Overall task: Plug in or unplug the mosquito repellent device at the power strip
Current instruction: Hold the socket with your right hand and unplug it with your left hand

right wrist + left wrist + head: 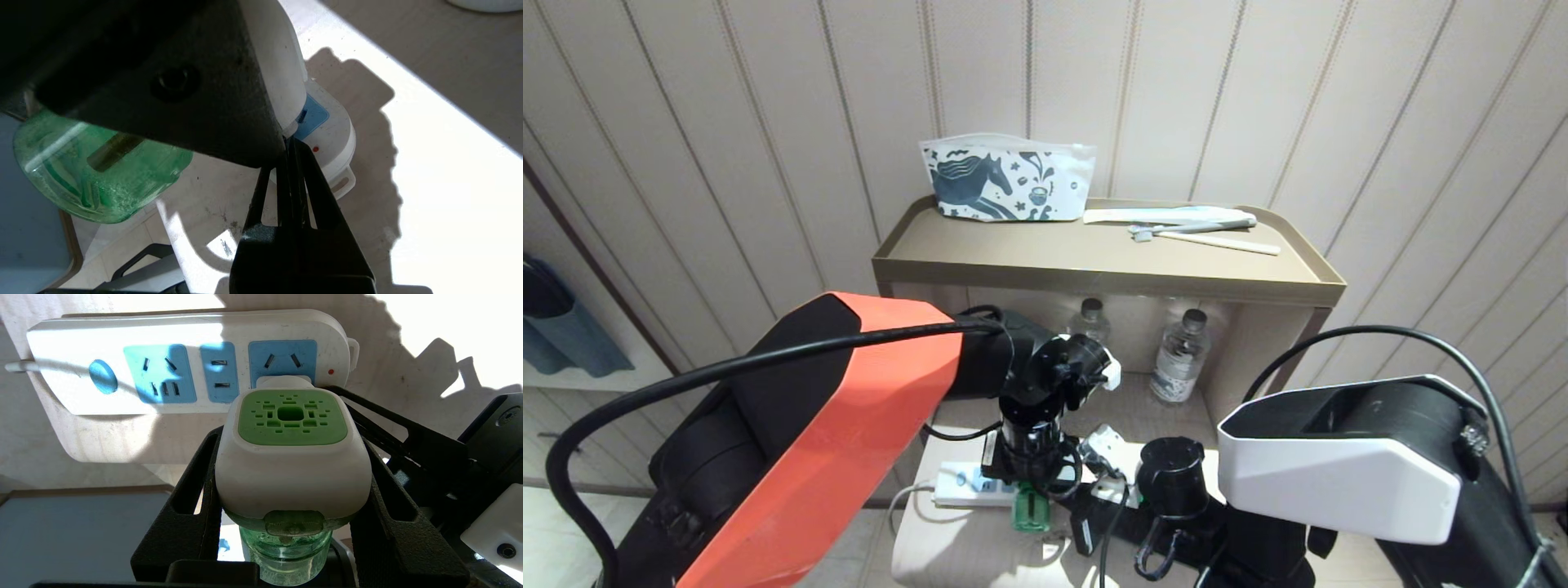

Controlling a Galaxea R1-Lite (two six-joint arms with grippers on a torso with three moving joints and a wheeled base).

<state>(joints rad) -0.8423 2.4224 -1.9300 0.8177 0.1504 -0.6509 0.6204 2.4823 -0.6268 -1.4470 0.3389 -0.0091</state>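
The mosquito repellent device (292, 457) is a white body with a green vented top and a green liquid bottle (94, 179). My left gripper (290, 433) is shut on it, a black finger (192, 506) against each side. Its plug end sits against the end socket of the white power strip (184, 330), next to the red light; no prongs show. My right gripper (288, 141) is shut, its tips resting on that same end of the power strip (331, 139). In the head view the device (1031, 510) hangs at the strip's (960, 482) front edge.
The strip lies on a low beige table (964, 555) with its white cable (903, 498) leading off the left end. Two clear water bottles (1180, 355) stand in the recess behind. On the upper shelf (1094, 273) lie a patterned pouch (1005, 180) and toothbrushes (1201, 230).
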